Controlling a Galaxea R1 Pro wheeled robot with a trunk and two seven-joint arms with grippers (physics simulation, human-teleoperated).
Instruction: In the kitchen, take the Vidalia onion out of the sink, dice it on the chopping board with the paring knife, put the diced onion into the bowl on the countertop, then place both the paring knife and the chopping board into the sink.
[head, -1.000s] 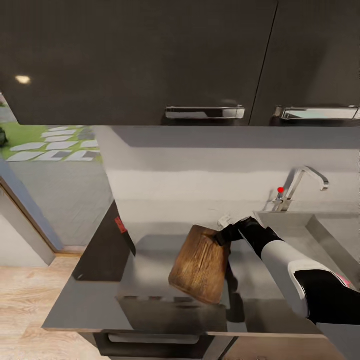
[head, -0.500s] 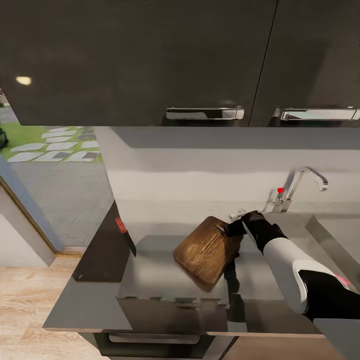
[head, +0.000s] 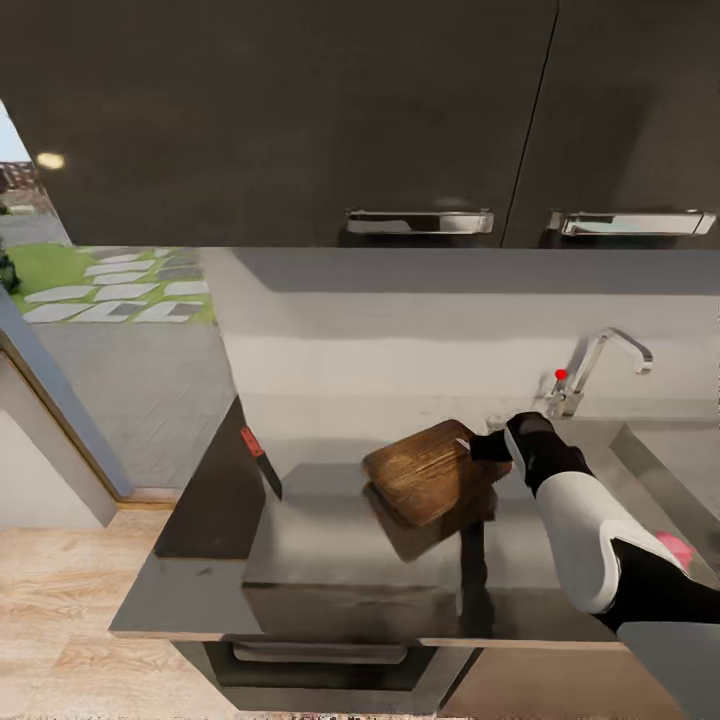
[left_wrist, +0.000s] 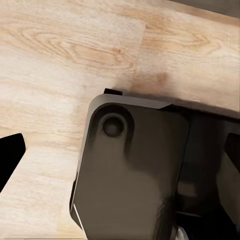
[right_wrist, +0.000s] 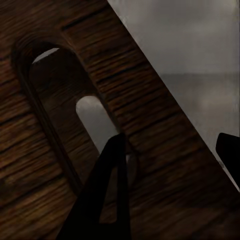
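Head view: my right pincer (head: 492, 446) is clenched on the chopping board (head: 432, 470), held tilted above the table (head: 330, 540); its long axis runs away from the sink (head: 650, 470), which lies beyond my wrist. The paring knife (head: 262, 462) lies well apart.

Right wrist view: a finger (right_wrist: 107, 192) crosses the board's slot.

Left wrist view: wooden floor (left_wrist: 60, 60); my left pincer's state I cannot tell.

The right arm (head: 590, 530) wears a smooth white shell along the forearm, rounded and glossy, bounded at both ends by black — a black wrist section toward the tool (head: 492, 446) and a black cuff nearer the elbow. The tool itself is black throughout. In the left wrist view, the robot's base (left_wrist: 135, 170) shows as a dark grey moulded panel with rounded corners and one round recessed fitting — matt, unmarked.
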